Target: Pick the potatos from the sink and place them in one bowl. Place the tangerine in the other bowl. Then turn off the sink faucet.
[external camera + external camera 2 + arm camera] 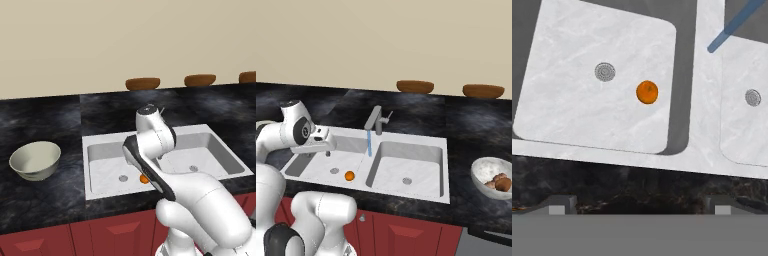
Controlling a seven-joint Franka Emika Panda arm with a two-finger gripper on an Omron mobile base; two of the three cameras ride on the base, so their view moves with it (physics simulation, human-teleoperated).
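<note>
Big and white, the robot arm [200, 210] bends up from the front of the counter [45, 200] and folds back down over the sink [421, 192]. Its hand hangs above the left basin, pointing down at it. In the hand view the fingers [557, 204] show as two small grey tips set wide apart, with nothing between them. They sit over the dark front edge of the counter.

The tangerine [647, 92] lies on the floor of the left basin, just beside the round grey drain [605, 72]. It is on the side of the drain nearer the wall between the two basins. From the right base view the tangerine [349, 175] sits near the front of that basin, and the hand is up above it, not touching.

The sink faucet [376, 120] stands behind the wall between the basins. A thin blue stream of water [369, 142] runs down from its spout.

The potatos [498, 182] lie together in a grey speckled bowl [481, 167] on the counter to the right of the sink. The other bowl [35, 160], pale and glossy, sits on the counter to the left of the sink.

Three brown flat ovals [142, 83] show behind the far edge of the counter.
</note>
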